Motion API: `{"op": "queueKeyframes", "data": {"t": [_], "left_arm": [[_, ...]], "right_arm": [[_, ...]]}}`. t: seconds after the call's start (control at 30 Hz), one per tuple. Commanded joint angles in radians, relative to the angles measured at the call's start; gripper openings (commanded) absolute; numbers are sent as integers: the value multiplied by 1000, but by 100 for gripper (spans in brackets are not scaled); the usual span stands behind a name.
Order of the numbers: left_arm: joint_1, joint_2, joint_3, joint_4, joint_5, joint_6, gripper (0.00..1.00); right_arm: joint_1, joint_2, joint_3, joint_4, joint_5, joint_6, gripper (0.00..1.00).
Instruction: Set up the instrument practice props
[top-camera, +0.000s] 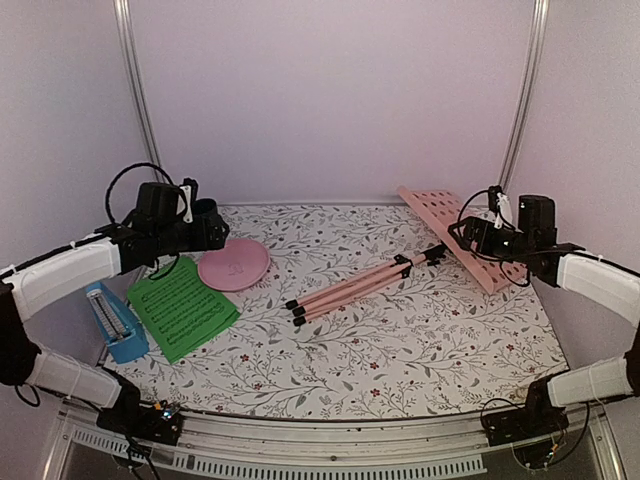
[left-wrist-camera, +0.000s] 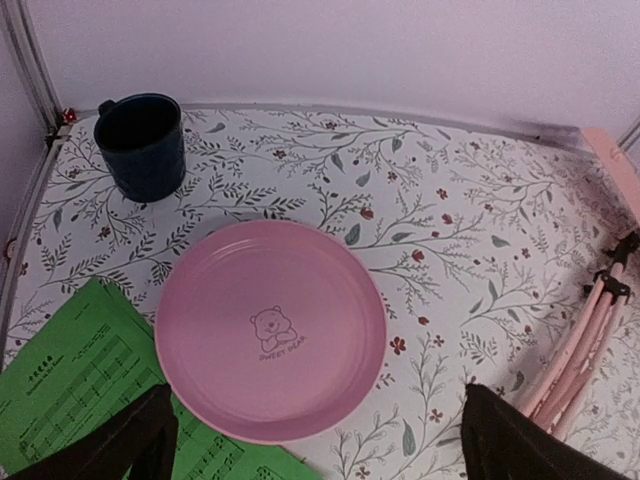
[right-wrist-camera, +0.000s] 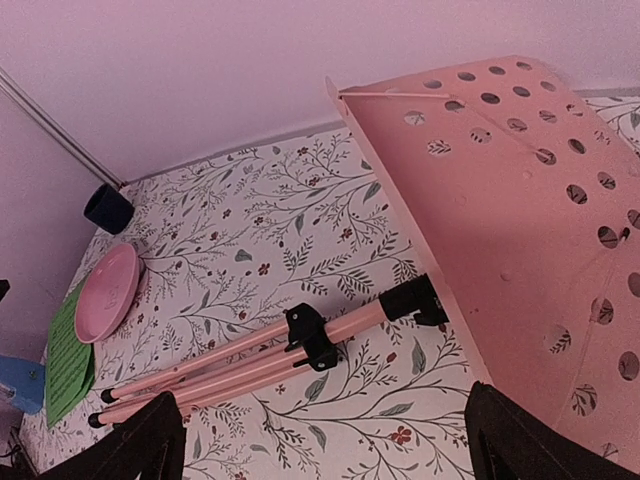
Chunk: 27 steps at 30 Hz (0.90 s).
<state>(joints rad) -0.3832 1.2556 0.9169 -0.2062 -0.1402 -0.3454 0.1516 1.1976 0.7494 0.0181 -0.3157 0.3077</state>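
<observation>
Small blue pyramid metronome (top-camera: 115, 322) sits far left, just beside green paper sheet-music pages (top-camera: 182, 305) lying flat. Left gripper (left-wrist-camera: 315, 445) is spread wide and empty above the round pink plate (left-wrist-camera: 270, 330). Pink tripod music stand (top-camera: 360, 285) lies folded mid-table, its perforated desk (right-wrist-camera: 520, 200) at right by the right gripper (right-wrist-camera: 330, 440), also wide and empty. Stand probably light, stiff, with slick tubes: grab at the black collar (right-wrist-camera: 310, 338). Pages floppy: pinch an edge.

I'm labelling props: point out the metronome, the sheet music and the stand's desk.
metronome (top-camera: 117, 326), top view, blue front face.
sheet music (top-camera: 183, 308), top view, middle of green page.
stand desk (right-wrist-camera: 500, 230), right wrist view, perforated pink panel.
</observation>
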Motion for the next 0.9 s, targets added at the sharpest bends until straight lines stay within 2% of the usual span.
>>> {"op": "queueKeyframes", "data": {"t": [0.0,0.2,0.5,0.67,0.87], "left_arm": [[-56,77,-12,92,35,0,99],[-96,153,-20,150,213,49,99],[-126,171,-40,248,404,81,99],[-135,169,-84,320,461,55,99],[-143,162,-123,363,503,38,99]], "right_arm": [[27,88,80,6,36,-5,99],[41,166,200,-91,59,-110,99],[-26,345,453,-310,-47,-240,99],[-66,459,532,-377,-148,-279,99],[-74,570,584,-427,-174,-344,99]]}}
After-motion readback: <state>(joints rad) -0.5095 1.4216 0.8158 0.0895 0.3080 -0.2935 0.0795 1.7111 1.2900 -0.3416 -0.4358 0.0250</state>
